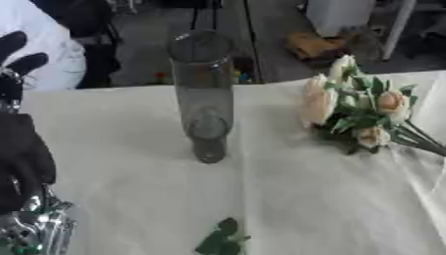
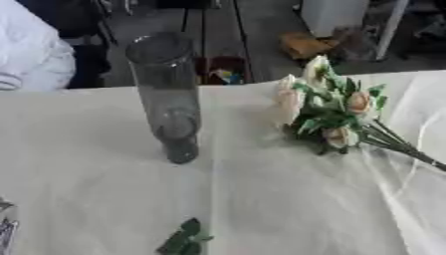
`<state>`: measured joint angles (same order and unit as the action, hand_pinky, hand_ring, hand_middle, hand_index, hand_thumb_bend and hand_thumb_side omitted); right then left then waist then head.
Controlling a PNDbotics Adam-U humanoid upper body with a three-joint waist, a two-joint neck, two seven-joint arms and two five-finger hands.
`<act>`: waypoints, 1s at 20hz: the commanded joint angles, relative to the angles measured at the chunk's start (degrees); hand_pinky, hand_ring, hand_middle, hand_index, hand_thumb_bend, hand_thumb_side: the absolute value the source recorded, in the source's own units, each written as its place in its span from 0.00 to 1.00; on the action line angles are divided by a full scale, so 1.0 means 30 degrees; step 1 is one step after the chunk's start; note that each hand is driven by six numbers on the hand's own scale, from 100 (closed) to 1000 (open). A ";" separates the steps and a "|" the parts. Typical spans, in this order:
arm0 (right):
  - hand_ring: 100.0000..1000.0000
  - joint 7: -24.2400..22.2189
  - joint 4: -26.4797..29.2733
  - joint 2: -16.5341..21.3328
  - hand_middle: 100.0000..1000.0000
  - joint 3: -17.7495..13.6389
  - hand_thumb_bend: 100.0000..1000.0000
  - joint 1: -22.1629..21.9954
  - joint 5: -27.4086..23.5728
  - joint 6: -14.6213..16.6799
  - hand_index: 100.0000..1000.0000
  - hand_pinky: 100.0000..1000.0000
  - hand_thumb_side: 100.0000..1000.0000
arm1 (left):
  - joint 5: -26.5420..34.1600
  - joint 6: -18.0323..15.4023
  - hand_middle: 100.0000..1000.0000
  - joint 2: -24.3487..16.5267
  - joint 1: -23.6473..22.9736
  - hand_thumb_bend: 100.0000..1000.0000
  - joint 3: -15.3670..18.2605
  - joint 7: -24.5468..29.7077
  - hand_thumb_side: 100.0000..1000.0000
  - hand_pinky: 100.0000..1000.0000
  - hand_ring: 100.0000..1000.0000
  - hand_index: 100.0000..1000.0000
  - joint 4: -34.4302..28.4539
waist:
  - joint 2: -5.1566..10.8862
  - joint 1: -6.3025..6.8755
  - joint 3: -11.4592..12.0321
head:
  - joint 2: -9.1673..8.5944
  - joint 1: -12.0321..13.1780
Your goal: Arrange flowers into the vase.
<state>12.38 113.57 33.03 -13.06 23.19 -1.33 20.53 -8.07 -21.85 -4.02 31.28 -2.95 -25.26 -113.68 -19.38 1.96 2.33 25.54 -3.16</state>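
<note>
A tall clear glass vase stands upright near the middle of the white-clothed table, with nothing in it. A bunch of cream and peach roses with green leaves lies on the cloth to the vase's right, and its stems run off the right edge. My left hand shows at the left edge of the left eye view, well left of the vase. Its black fingers point up, straight and apart, holding nothing. My right hand shows in neither view.
A loose green leaf sprig lies on the cloth near the front edge, below the vase. The table's far edge runs just behind the vase, with floor clutter beyond it. The cloth is wrinkled at the right, under the stems.
</note>
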 commanded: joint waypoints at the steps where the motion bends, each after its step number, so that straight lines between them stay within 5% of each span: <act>1: 0.82 -0.0316 -0.0046 0.1788 0.49 -0.0165 0.00 0.0196 0.0696 -0.0560 0.93 0.79 0.91 | 0.0022 0.0036 0.75 -0.0204 0.0121 0.31 -0.0050 0.0093 0.95 0.62 0.69 0.85 -0.0303 | 0.0528 -0.0022 -0.0038 | -0.0156 -0.0137; 9: 0.85 -0.2064 -0.2740 0.5641 0.50 0.0289 0.02 0.0282 0.2576 -0.0467 0.93 0.79 0.88 | 0.0085 0.0093 0.75 -0.0267 0.0010 0.31 -0.0119 0.0198 0.95 0.62 0.69 0.85 -0.0303 | 0.0679 0.0067 -0.0101 | 0.0125 0.0086; 20: 0.91 -0.4606 -0.9032 1.0758 0.65 0.1995 0.10 0.1108 0.6117 0.1452 0.97 0.78 0.88 | 0.0146 0.0190 0.75 -0.0399 -0.0169 0.31 -0.0296 0.0412 0.95 0.63 0.70 0.85 -0.0303 | 0.0854 -0.0023 -0.0054 | 0.0408 0.0275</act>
<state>-0.39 88.26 61.40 -7.26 25.66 15.49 24.19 -7.83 -21.27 -4.12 30.31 -3.67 -24.34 -113.68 -18.15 2.30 2.19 26.45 -2.43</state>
